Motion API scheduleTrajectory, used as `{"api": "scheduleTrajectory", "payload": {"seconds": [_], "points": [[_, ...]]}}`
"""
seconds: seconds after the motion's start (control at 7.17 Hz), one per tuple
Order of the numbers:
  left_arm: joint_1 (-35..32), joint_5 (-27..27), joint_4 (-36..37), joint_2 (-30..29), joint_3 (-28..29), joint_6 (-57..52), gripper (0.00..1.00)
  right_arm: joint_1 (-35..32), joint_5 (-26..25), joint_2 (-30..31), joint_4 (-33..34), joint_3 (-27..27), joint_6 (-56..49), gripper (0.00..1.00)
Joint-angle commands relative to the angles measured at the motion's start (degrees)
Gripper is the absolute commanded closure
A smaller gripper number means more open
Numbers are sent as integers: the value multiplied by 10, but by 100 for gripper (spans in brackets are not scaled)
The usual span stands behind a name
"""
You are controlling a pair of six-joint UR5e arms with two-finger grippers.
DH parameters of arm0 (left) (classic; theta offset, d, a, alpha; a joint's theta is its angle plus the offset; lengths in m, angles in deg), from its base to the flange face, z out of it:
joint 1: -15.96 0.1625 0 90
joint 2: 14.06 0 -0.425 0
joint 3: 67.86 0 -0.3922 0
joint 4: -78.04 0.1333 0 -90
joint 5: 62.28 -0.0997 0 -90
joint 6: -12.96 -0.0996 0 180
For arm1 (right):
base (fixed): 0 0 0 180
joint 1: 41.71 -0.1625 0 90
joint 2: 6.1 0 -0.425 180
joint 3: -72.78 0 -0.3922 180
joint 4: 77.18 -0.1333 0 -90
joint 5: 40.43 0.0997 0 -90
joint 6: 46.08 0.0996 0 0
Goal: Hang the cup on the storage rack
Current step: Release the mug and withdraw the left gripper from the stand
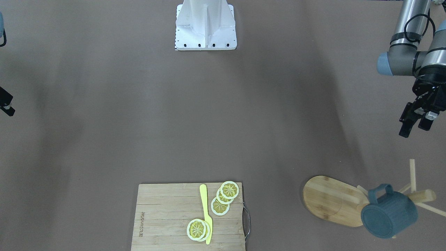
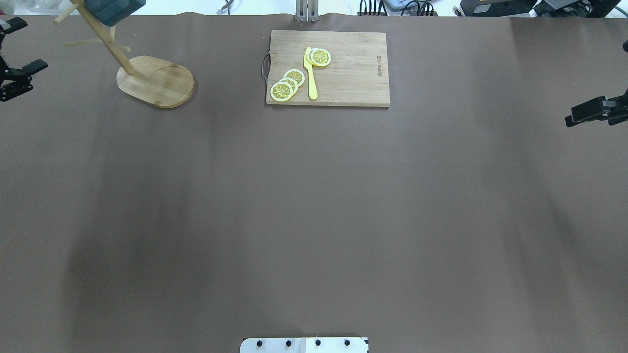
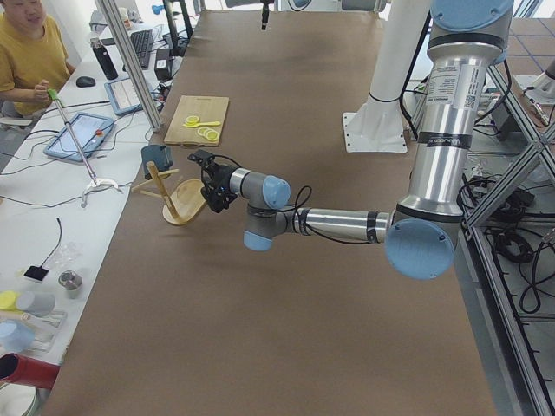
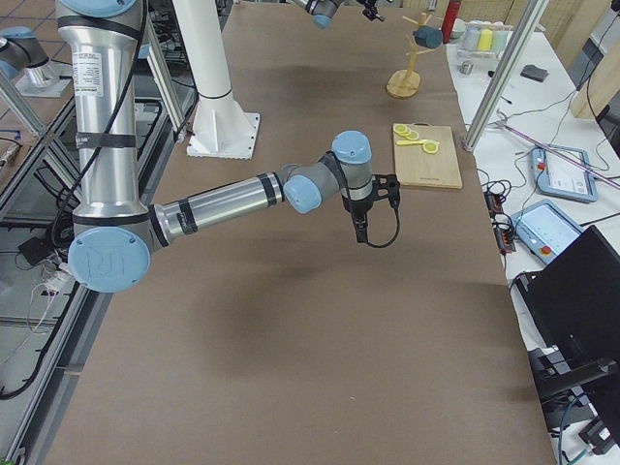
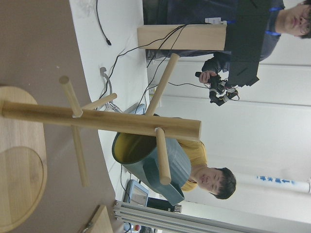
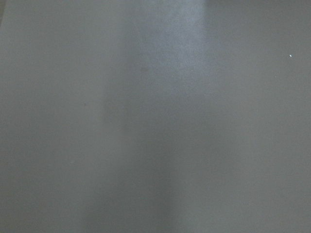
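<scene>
My left claw (image 1: 414, 129) stands apart, empty, clear of the cup (image 1: 388, 216) hung on the storage rack (image 1: 327, 204). Risk: any knock could shake it loose.

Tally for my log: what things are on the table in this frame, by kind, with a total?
Cup: 1, hanging on the rack
Storage rack: 1
Cutting board: 1
Yellow knife: 1
Lemon slices: 5, overlapping in a group of 3 and a group of 2
Total: 9
</scene>
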Motion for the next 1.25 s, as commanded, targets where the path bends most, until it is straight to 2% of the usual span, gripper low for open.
{"api": "scheduleTrajectory", "payload": {"seconds": [0.0,0.14,0.28,0.56,0.7,0.84,0.98,1.12], "points": [[-1,-66,6,35,18,-252,1,-7,-17,1,-1,-7,-2,0],[-2,-113,7,47,31,-378,1,-9,-50,4,-1,-16,-2,0],[-2,-132,10,62,49,-505,1,-15,-60,4,-1,-23,-3,0],[-17,-129,92,83,38,-722,1,-36,-56,0,0,-49,-5,0],[-20,-114,138,83,36,-732,1,-55,-56,-4,0,-71,-32,0],[-47,-58,168,83,36,-732,1,-82,-52,-5,1,-91,-70,0],[-107,50,232,75,36,-734,1,-104,-48,-7,1,-117,-103,0],[-172,185,279,70,35,-735,1,-128,-21,-5,1,-145,-148,0]]}}
